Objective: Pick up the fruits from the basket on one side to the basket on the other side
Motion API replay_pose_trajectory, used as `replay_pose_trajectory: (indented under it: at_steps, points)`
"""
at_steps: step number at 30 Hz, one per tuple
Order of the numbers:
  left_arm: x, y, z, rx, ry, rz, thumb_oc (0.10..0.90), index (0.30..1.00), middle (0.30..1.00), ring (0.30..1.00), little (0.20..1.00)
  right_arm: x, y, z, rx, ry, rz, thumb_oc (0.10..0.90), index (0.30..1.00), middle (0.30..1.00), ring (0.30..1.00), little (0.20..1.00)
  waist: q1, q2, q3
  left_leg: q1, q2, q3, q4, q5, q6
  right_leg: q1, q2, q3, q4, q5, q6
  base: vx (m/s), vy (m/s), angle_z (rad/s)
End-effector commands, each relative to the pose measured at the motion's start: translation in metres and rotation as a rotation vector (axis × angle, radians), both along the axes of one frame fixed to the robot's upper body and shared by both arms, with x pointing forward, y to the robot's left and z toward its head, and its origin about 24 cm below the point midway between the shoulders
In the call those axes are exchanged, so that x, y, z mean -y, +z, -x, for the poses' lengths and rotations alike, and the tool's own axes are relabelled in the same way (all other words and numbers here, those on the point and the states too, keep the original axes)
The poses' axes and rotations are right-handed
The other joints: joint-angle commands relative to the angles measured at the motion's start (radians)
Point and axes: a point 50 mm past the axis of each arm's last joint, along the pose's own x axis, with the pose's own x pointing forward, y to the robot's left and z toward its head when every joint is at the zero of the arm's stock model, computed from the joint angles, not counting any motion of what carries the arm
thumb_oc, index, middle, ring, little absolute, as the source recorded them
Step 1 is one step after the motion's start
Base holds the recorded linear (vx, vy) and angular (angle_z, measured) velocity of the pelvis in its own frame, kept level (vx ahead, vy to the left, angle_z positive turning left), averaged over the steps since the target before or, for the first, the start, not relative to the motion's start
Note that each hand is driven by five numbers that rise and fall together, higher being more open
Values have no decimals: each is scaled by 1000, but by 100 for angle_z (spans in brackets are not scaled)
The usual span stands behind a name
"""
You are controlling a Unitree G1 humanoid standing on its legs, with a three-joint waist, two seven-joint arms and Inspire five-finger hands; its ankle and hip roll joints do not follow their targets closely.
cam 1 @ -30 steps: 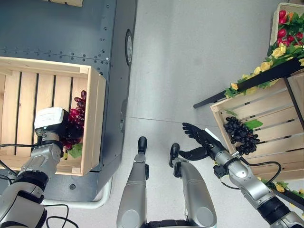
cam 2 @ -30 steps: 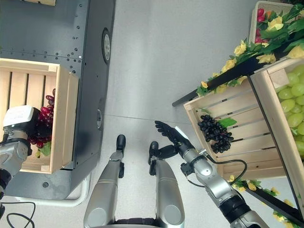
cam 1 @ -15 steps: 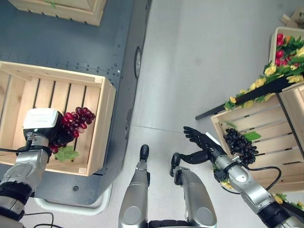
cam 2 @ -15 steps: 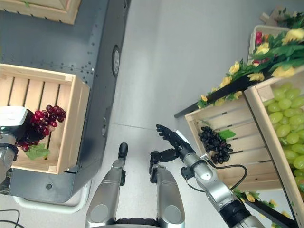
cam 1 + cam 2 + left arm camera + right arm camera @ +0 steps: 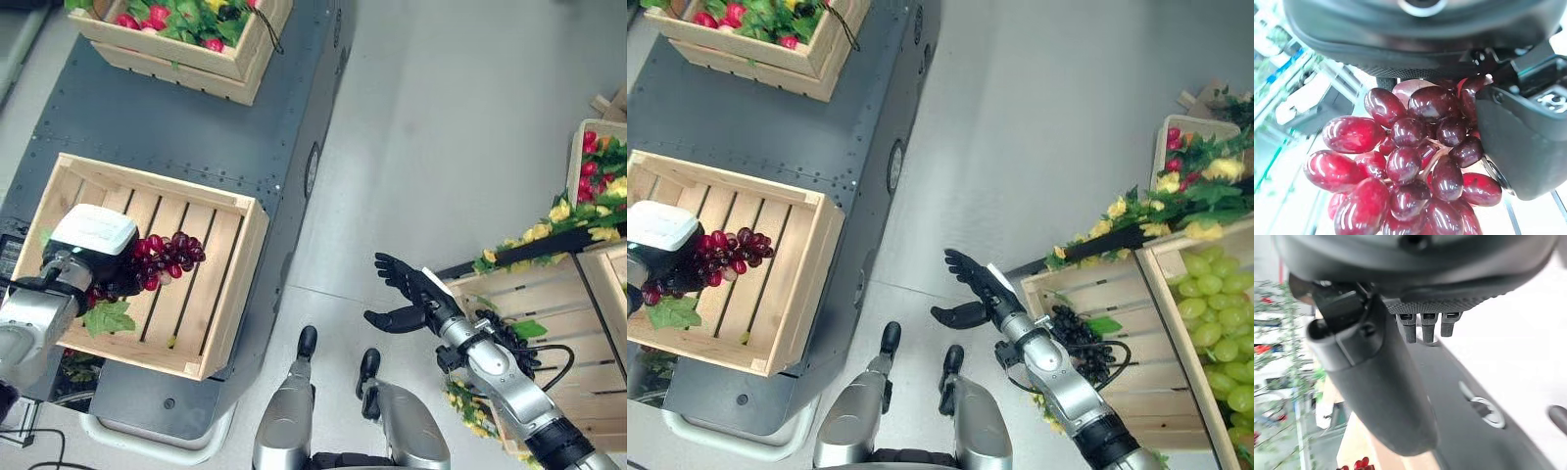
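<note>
Lifted clear of the slats since a second ago, the red grapes [image 5: 157, 264] now hang above the left crate [image 5: 220, 294] rather than lying in its corner, while the head camera itself has swung to take in more of the grey platform [image 5: 196, 127].

Left eye view: the left hand [image 5: 103, 274], below its white wrist box, has the bunch in its grasp over the crate's middle; a green leaf [image 5: 108, 318] dangles below. The right hand [image 5: 407, 294] moves over the floor with fingers spread, holding nothing.

Right eye view: the right crate [image 5: 1087, 294] already holds black grapes [image 5: 1078, 338]; green grapes [image 5: 1215, 323] fill a further box.

Left wrist view: thumb and fingers [image 5: 1513, 132] are clamped around the bunch's middle, berries bulging past them.

Right wrist view: straight fingers [image 5: 1422, 328], nothing between them.

Risk ahead appears to lie in the carry: the grip seems to catch only the middle of the cluster, so a swing across could shake it loose or snag it on the crate wall.
</note>
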Motion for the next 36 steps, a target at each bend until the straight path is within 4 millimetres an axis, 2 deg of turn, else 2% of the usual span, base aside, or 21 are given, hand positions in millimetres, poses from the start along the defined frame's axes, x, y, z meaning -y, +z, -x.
replay_pose_trajectory:
  at_steps: [1,3,8,13,16,20,28,36]
  points:
    - [0,50,-5,125,4,-132,400,300,300,300,300,-19,38,6,186,137,-162,800,900,900,900,900,-2,74,-202,-5,-76,10,-32,-33,0,33,19,-12,-77,59,11,65,-68,11]
    - [9,56,-8,111,-32,-162,400,300,300,300,300,-27,45,5,204,175,-198,800,900,900,900,900,9,77,-216,-4,-75,-1,-44,-20,-4,49,16,-18,-90,63,11,28,-66,16]
    - [43,65,-24,57,-139,-235,400,300,300,300,300,-65,63,-6,255,269,-242,800,900,900,900,900,42,83,-267,5,-84,-34,-47,-16,-6,79,-4,-41,-122,79,15,6,-53,15]
    - [67,73,-30,-11,-216,-318,400,300,300,300,300,-85,67,-8,237,363,-241,800,900,900,900,900,62,87,-312,24,-90,-49,-53,-21,0,93,-15,-55,-139,88,21,17,-17,14]
    - [91,76,-35,-64,-277,-405,400,300,300,300,300,-100,70,-11,228,414,-258,800,900,900,900,900,71,89,-341,34,-92,-54,-55,-25,4,102,-24,-63,-153,99,30,-6,-19,10]
    - [113,82,-41,-76,-337,-458,400,300,300,300,300,-113,73,-13,214,439,-285,800,900,900,900,900,78,92,-368,44,-94,-54,-55,-33,9,106,-32,-65,-155,101,35,-3,-8,4]
    - [145,91,-42,-94,-431,-533,400,300,300,300,300,-125,78,-14,222,441,-308,800,900,900,900,900,85,95,-403,54,-95,-52,-55,-43,14,113,-40,-63,-169,108,44,-7,-10,2]
    - [160,97,-40,-77,-484,-568,400,300,300,300,300,-128,81,-15,222,407,-324,800,900,900,900,900,82,97,-421,63,-93,-50,-55,-52,17,117,-39,-59,-167,102,44,-4,-6,1]
